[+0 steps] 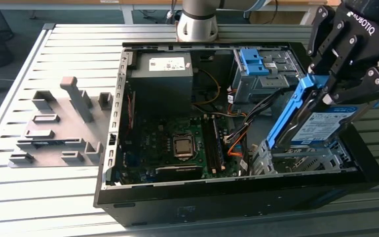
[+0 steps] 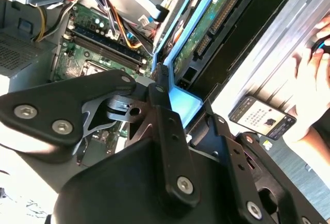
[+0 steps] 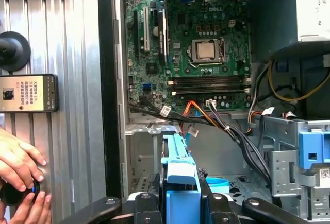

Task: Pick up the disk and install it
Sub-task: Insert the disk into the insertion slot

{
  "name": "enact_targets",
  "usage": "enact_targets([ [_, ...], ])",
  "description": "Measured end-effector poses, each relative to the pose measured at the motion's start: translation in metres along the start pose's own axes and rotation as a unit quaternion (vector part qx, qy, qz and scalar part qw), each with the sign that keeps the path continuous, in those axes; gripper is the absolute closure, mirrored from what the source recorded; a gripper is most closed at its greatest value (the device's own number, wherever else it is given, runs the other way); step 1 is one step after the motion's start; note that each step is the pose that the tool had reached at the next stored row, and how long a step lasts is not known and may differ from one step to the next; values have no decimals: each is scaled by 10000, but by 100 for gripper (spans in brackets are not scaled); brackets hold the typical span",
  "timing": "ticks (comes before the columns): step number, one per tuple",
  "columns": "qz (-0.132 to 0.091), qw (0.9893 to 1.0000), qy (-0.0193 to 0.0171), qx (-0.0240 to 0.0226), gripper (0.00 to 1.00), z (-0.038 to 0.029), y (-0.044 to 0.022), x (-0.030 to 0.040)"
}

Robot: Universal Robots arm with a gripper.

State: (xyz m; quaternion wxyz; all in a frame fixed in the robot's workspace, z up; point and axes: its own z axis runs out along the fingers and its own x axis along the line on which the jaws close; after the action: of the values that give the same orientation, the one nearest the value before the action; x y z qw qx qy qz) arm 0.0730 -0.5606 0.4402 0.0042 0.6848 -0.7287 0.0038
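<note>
The disk (image 1: 321, 126) is a silver drive with a white-and-blue label in a blue carrier rail (image 1: 288, 116). It hangs tilted, its lower edge just above the grey drive cage (image 1: 301, 160) at the front corner of the open computer case on the exterior view's right. My gripper (image 1: 337, 91) is shut on the disk's upper end. In the first wrist view the blue carrier (image 3: 178, 172) sits between my black fingers (image 3: 209, 203), pointing down at the cage. The second wrist view shows the disk's green circuit-board underside (image 2: 206, 28).
Inside the black case (image 1: 242, 197) are the motherboard (image 1: 176, 143), a grey power-supply box (image 1: 162, 74), orange and black cables (image 1: 239, 136) and a blue bracket on the upper bay (image 1: 254, 61). A grey fixture (image 1: 57, 128) lies left. A person's hands (image 3: 20, 172) and a phone (image 3: 28, 93) are beside the case.
</note>
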Motion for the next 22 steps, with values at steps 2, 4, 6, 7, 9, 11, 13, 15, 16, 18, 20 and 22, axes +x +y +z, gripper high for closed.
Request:
enact_targets([
  [2,0,10000,-1,0,64,5,1,9],
  [4,0,10000,0,0,64,7,10,12],
  [6,0,10000,-1,0,64,12,19,19],
  [7,-3,10000,1,0,64,14,21,25],
  [9,-8,10000,-1,0,64,30,22,32],
  [11,-9,10000,0,0,64,51,22,33],
  [13,-9,10000,0,0,64,72,22,33],
  [15,-8,10000,0,0,64,88,22,32],
  [16,-8,10000,0,0,64,94,22,32],
  [18,-8,10000,1,0,64,95,22,33],
  [20,-8,10000,1,0,64,96,22,33],
  [22,-8,10000,0,0,64,96,22,32],
])
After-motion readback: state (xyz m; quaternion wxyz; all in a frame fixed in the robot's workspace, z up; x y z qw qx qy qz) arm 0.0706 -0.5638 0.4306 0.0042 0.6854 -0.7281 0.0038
